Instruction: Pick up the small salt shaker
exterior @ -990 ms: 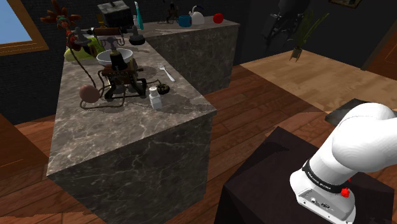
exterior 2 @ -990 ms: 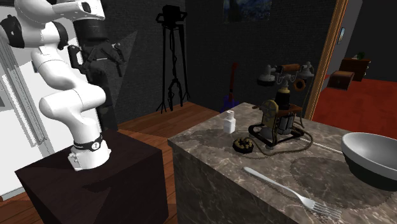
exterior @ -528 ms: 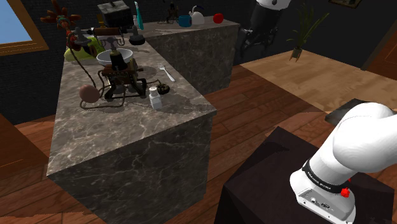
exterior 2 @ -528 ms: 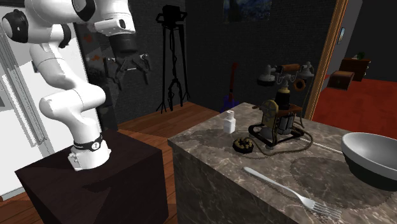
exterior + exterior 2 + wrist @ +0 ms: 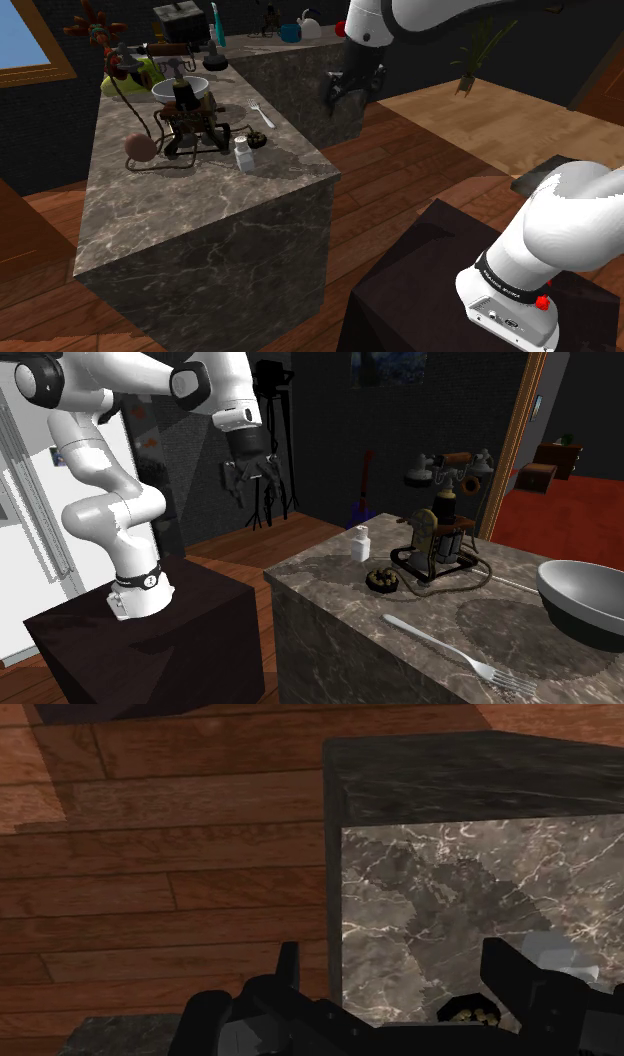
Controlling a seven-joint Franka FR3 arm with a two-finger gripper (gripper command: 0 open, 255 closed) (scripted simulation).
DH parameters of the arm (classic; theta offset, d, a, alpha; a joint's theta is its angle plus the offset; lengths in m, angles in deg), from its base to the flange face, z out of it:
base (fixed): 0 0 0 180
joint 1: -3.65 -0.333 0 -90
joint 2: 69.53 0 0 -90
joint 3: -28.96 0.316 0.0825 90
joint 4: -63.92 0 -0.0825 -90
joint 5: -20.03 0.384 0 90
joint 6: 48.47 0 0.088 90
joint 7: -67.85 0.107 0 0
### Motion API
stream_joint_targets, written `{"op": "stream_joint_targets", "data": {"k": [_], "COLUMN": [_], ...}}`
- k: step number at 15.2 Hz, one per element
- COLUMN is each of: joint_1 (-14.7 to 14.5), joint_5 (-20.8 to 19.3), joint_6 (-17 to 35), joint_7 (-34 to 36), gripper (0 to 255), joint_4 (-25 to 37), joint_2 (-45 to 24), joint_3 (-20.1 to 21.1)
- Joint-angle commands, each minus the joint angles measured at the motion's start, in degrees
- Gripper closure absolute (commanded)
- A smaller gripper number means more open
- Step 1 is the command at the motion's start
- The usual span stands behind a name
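Here, white arm (image 5: 98, 517) arched high beside the counter (image 5: 200, 225), fingers (image 5: 505, 974) spread apart and empty, salt shaker (image 5: 243, 155) well apart.

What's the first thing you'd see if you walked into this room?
The big white robot arm on its dark box, at the second exterior view's left, with its black fingers spread open in mid-air. Next comes the old-fashioned telephone on the marble counter, with the small white salt shaker standing near it by the counter's edge.

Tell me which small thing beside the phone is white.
The shaker, the taller one standing upright; the round lump beside it is dark and low.
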Motion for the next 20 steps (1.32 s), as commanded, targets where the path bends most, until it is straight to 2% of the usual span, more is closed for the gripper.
{"op": "stream_joint_targets", "data": {"k": [1, 7, 13, 16, 20], "joint_1": [0.24, 1.68, 2.19, 0.87, -2.85], "joint_5": [-0.6, -5.57, -15.76, -22.09, -29.81], "joint_6": [2.91, 9.29, 12.28, 12.09, 10.37], "joint_7": [2.88, 13.14, 25.54, 31.81, 38.71], "gripper": [0, 0, 0, 0, 0], "joint_4": [0.67, 6.49, 15.65, 21.6, 30.97], "joint_2": [-3.07, -14.55, -28.12, -35.54, -45.57], "joint_3": [2.13, 9.01, 14.41, 15.55, 15.1]}}
